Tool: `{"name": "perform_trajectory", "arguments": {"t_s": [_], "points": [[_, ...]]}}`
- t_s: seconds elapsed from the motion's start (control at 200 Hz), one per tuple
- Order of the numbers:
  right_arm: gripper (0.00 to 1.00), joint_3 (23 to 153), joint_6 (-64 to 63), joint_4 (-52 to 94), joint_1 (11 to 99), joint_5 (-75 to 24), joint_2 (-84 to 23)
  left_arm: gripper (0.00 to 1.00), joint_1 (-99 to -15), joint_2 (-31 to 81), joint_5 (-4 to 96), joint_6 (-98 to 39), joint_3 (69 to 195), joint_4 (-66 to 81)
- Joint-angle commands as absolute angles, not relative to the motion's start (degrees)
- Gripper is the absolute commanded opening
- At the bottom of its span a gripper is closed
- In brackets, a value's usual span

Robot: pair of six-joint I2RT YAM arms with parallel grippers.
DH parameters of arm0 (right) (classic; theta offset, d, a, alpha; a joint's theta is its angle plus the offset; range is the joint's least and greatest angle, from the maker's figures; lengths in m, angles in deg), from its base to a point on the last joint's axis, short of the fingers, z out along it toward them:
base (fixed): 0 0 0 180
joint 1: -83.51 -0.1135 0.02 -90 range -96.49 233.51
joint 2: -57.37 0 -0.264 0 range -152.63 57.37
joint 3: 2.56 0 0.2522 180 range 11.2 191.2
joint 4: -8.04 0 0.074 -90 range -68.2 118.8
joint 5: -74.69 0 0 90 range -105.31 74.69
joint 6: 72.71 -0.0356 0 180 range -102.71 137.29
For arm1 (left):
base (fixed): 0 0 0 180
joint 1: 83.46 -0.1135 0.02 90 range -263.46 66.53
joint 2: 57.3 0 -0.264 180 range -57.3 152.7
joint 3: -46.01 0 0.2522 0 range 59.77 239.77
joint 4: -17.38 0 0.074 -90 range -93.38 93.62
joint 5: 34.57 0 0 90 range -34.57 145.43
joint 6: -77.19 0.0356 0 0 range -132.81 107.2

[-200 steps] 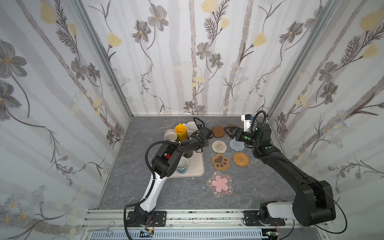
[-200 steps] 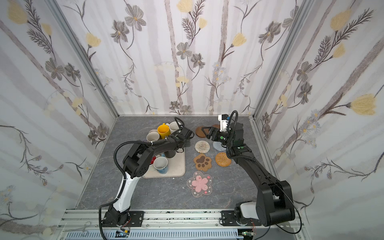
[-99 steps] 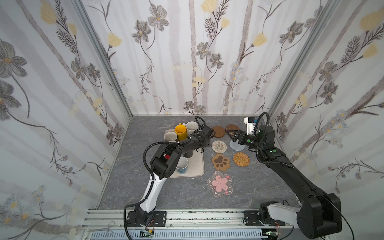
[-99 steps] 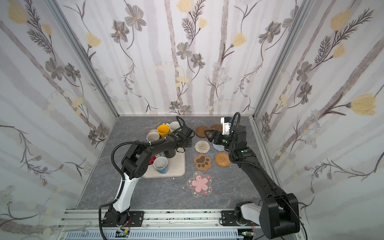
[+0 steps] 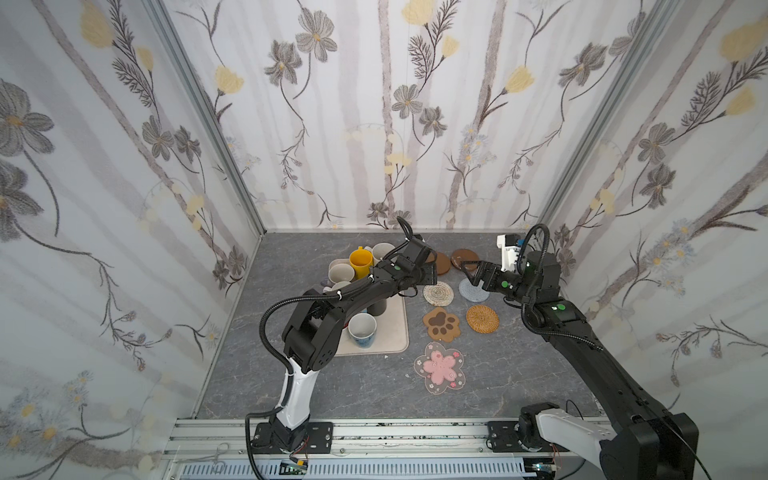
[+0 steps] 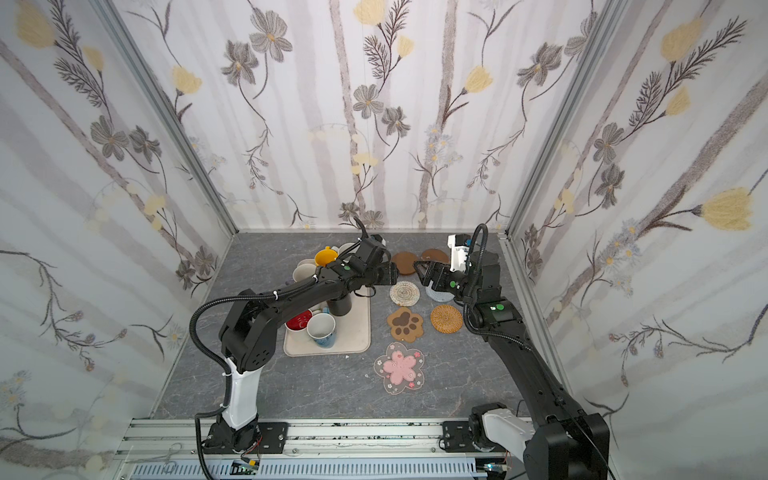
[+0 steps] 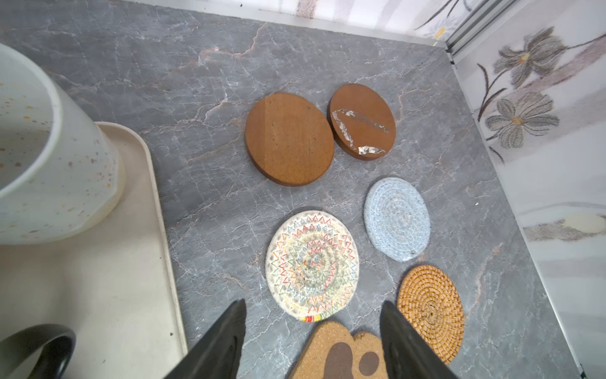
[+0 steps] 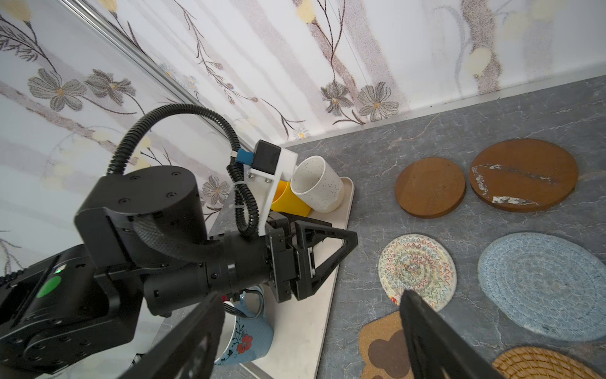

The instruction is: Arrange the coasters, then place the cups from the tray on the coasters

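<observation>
Seven coasters lie right of the tray [image 5: 395, 332]: two brown wooden discs [image 7: 289, 139] [image 7: 362, 121], a pale woven round [image 7: 311, 265], a grey round [image 7: 396, 219], a rattan round [image 7: 431, 305], a paw shape [image 5: 441, 324] and a pink-flower mat [image 5: 439, 367]. Several cups stand on the tray, among them yellow [image 5: 360, 259], off-white [image 5: 382, 252], black [image 5: 377, 307] and light blue patterned [image 5: 362, 329]. My left gripper [image 5: 430, 272] hangs open and empty over the tray's far right edge, beside the nearer wooden disc. My right gripper [image 5: 467, 272] faces it, open and empty, above the grey round.
Flowered walls close in the grey marble table [image 5: 332, 386] on three sides; the right wall runs close to the coasters. The two grippers point at each other a short gap apart. A white cup with a red inside [image 6: 299, 321] sits under the left arm.
My left gripper's jaws have gone from shut to open. The right gripper has shifted only slightly and stays open.
</observation>
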State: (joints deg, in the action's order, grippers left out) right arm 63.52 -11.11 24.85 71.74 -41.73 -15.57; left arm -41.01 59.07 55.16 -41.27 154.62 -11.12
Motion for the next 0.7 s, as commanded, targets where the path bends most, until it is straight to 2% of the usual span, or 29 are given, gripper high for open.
{"name": "perform_trajectory", "arguments": {"t_s": [0.0, 0.175, 0.32, 0.699], "points": [[0.85, 64.11, -9.46, 26.54, 71.41, -39.39, -15.05, 0.72, -40.84, 56.25, 55.73, -40.29, 153.63, -10.0], [0.85, 64.65, -8.22, 28.63, 69.44, -36.39, -16.26, 0.82, -40.63, 50.11, 58.71, -39.77, 149.89, -9.72], [0.87, 66.49, -7.41, 29.69, 66.18, -33.57, -19.0, 1.0, -40.76, 43.91, 62.06, -39.62, 145.08, -9.21], [0.94, 75.05, -7.91, 30.07, 58.79, -26.75, -31.56, 1.0, -45.56, 24.64, 71.43, -44.44, 125.53, -7.66]]}}
